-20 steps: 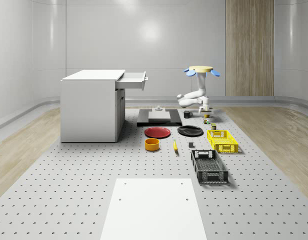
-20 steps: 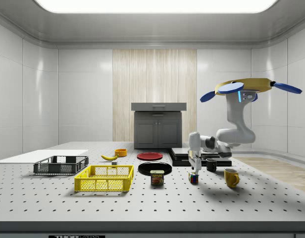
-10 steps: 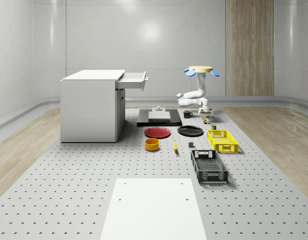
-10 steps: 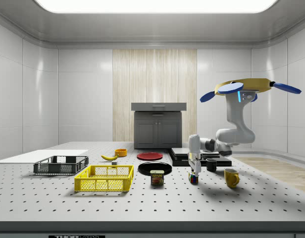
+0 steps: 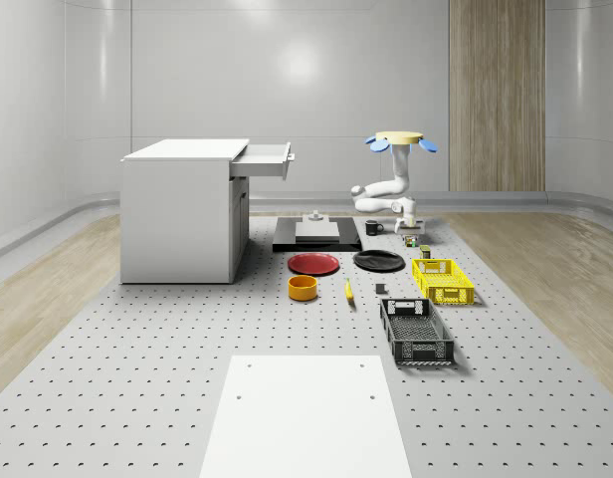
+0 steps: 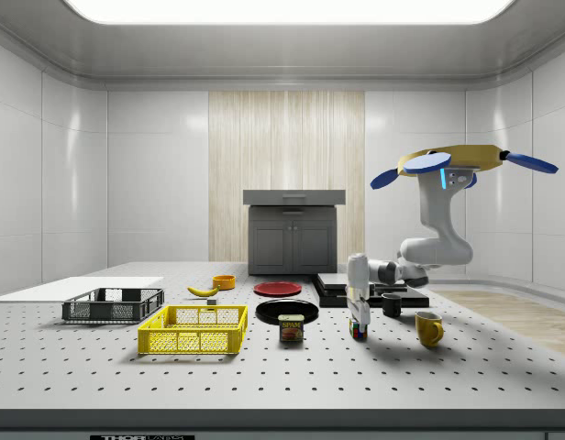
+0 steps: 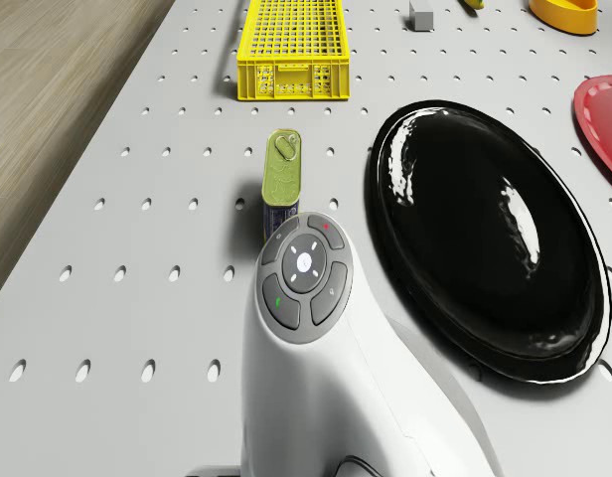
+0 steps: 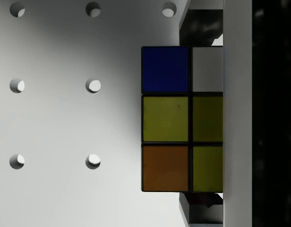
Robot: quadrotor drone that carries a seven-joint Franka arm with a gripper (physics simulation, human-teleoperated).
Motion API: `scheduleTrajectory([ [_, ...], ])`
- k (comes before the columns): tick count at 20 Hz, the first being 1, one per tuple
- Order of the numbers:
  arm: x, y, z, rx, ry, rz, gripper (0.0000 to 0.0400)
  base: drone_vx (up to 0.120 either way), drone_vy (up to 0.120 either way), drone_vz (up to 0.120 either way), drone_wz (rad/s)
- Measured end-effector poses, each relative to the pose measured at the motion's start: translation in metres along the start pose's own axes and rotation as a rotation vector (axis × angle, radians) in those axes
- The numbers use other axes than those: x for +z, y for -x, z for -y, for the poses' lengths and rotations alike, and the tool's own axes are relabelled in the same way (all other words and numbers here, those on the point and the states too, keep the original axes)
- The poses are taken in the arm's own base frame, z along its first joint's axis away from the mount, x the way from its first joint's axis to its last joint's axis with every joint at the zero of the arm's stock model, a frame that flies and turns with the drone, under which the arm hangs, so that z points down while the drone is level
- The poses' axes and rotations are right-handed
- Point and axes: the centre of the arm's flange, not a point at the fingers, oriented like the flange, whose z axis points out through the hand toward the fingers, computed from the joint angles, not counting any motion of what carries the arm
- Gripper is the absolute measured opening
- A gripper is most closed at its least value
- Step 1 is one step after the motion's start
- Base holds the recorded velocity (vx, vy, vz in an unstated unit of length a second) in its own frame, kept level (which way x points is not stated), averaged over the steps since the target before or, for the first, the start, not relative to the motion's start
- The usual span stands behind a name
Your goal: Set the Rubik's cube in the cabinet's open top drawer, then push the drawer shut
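The Rubik's cube [image 8: 181, 118] rests on the perforated table, small in the side view [image 6: 358, 332] and in the whole-scene view [image 5: 411, 241]. My gripper [image 8: 202, 118] points straight down over it [image 6: 358, 319], and a finger [image 8: 202, 28] lies against each of two opposite sides of the cube. The drone [image 6: 457, 160] hovers above the table to the side view's right of the cube, with the arm [image 7: 306, 328] bent down in front of it. The grey cabinet [image 5: 182, 209] stands at the whole-scene view's left, its top drawer [image 5: 265, 159] pulled open.
A potted-meat can [image 7: 280, 179] stands close beside the cube, with a black plate [image 7: 485, 219] and a yellow crate [image 7: 289, 40] nearby. A yellow mug [image 6: 428, 328] and a black mug [image 6: 392, 304] sit to the side view's right. A black crate [image 5: 416, 332] stands nearer the front.
The gripper has come down over the cube and drawn slightly toward the side view's left. The drone holds its hover and the cube has not moved.
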Motion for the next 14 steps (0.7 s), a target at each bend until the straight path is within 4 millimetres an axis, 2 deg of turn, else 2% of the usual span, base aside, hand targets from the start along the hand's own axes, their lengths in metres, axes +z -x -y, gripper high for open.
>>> scheduleTrajectory([
  [5, 0.0049, -0.0025, 0.0024, 0.0, 0.0, 0.0, 0.04, 0.0, 0.0, 0.0, 0.0],
  [9, 0.0063, -0.0044, 0.0044, 0.0, 0.0, 0.0, 0.0358, 0.0, 0.0, 0.0, 0.0],
  [14, 0.007, -0.0053, 0.0053, 0.0, 0.0, 0.0, 0.0334, 0.0, 0.0, 0.0, 0.0],
])
